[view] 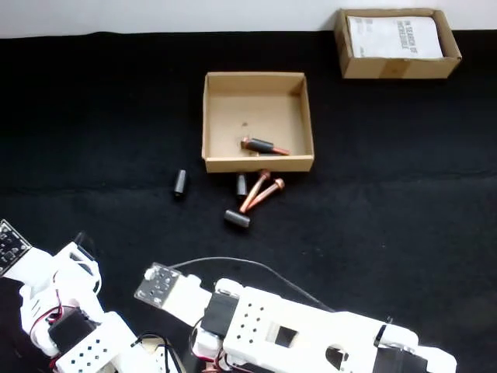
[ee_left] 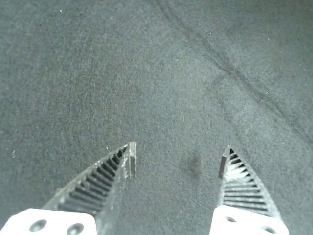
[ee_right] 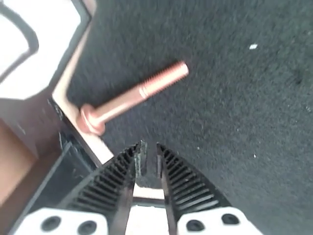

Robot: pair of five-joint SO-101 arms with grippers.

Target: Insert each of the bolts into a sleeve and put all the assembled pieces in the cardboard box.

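The open cardboard box (view: 256, 159) stands mid-table with one bolt-in-sleeve piece (view: 264, 146) lying inside. In front of it two copper bolts (view: 261, 191) lie side by side on the black cloth. Three dark sleeves lie nearby: one on the left (view: 180, 183), one beside the bolts (view: 241, 185), one nearer the front (view: 237, 218). My left gripper (ee_left: 178, 159) is open over bare cloth with nothing between its fingers. My right gripper (ee_right: 150, 156) is almost closed and empty. Just beyond its tips another copper bolt (ee_right: 132, 100) lies on the cloth beside a pale edge.
A second cardboard box (view: 397, 66) with a printed sheet inside sits at the back right. An arm (view: 54, 303) fills the front left corner. Another arm (view: 311, 334), with a black cable, lies along the front edge.
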